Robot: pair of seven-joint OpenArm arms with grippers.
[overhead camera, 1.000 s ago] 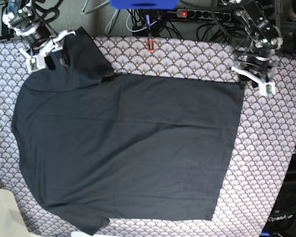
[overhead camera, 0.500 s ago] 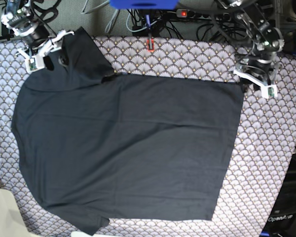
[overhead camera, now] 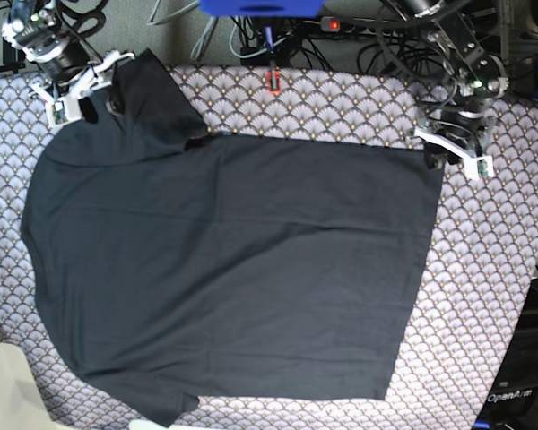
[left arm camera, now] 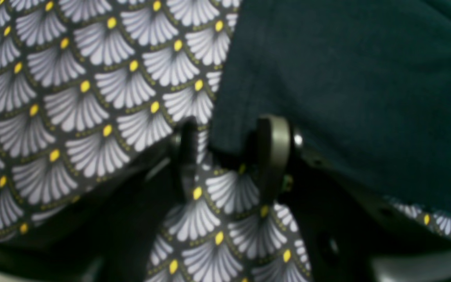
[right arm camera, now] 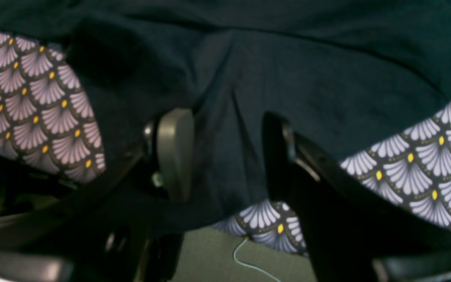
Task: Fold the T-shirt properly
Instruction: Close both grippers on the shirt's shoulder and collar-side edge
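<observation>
Base view: matte charcoal T-shirt [overhead camera: 233,260] lies flat on fan-patterned tablecloth [overhead camera: 484,269]; left gripper [left arm camera: 229,156] and right gripper [right arm camera: 225,156] gape, straddling cloth edges.

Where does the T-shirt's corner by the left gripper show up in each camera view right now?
Base view: the T-shirt corner sits at upper right, by the left gripper.
Left wrist view: the corner hangs at centre, between the open jaws of that gripper, cloth filling the upper right.
Right wrist view: not in it; that camera shows the sleeve end instead.
Shared landmark: the fan-patterned tablecloth under the shirt.
</observation>
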